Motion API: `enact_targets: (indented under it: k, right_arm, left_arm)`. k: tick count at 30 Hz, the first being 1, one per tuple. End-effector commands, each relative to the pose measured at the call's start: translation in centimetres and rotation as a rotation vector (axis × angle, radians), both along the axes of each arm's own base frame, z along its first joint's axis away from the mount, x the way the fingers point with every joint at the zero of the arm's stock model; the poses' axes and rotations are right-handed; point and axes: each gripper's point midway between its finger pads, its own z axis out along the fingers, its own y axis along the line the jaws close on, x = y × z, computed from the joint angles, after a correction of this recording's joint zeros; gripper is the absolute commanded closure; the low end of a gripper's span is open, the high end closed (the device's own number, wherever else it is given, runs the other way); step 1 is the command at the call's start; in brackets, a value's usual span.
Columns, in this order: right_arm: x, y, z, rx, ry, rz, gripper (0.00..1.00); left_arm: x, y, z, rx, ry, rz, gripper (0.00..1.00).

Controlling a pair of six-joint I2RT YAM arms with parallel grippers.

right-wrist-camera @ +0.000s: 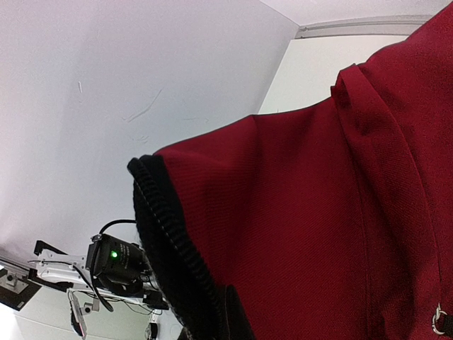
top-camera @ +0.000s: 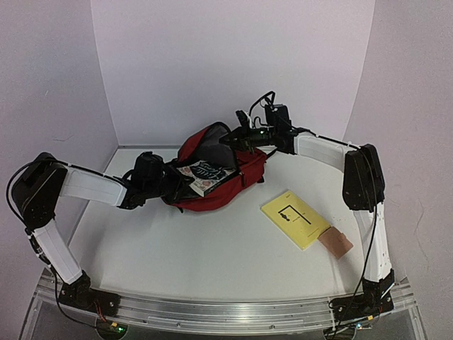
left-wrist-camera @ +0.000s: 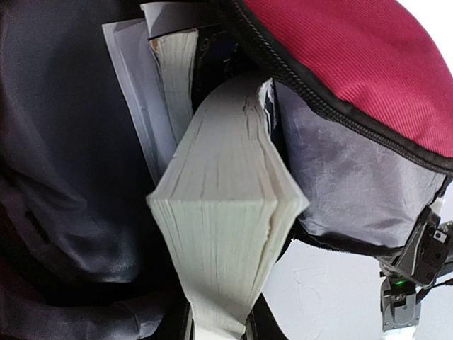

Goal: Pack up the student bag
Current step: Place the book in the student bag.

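The student bag [top-camera: 244, 166] is a dark red backpack lying in the middle of the table with its mouth held open. My left gripper [top-camera: 172, 184] is shut on a thick book [left-wrist-camera: 226, 234], which pokes into the bag's mouth. In the left wrist view the fingers clamp the book's page block at the bottom edge. Another book [left-wrist-camera: 173, 78] stands deeper inside against the dark lining [left-wrist-camera: 64, 142]. My right gripper [top-camera: 238, 139] is shut on the bag's upper black zip edge [right-wrist-camera: 170, 241] and holds it up. Its fingers are mostly hidden by red fabric [right-wrist-camera: 304, 212].
A yellow book [top-camera: 296, 218] lies flat on the table to the right of the bag. A small pinkish-brown object [top-camera: 335, 242] lies at its near corner. White walls enclose the table at the back and sides.
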Motion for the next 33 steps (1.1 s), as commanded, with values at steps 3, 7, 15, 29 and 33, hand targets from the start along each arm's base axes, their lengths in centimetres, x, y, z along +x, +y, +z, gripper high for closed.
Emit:
enact_targets:
  k: [3,7,15,29,33]
  right_arm:
    - [-1.0,-0.2,4.9,0.093,-0.082,0.023,1.00]
    - [-1.3,-0.1,4.8,0.106,-0.070,0.031,1.00]
    - [-1.4,-0.3,5.1,0.107,-0.071,0.027,1.00]
    - [1.8,-1.4,3.0,0.082,-0.034,-0.082,1.00]
    - [1.5,-1.4,3.4,0.086,-0.031,-0.075,1.00]
  left_arm:
    - [2.8,-1.9,2.1,-0.041,-0.088,-0.004,1.00]
    - [5.5,-3.1,2.1,-0.057,-0.095,0.001,1.00]
    - [6.2,-2.6,2.3,0.015,-0.096,0.008,0.59]
    - [2.3,-1.3,0.6,0.125,-0.026,-0.008,0.50]
    - [3.4,-2.2,0.5,0.121,-0.048,-0.021,0.59]
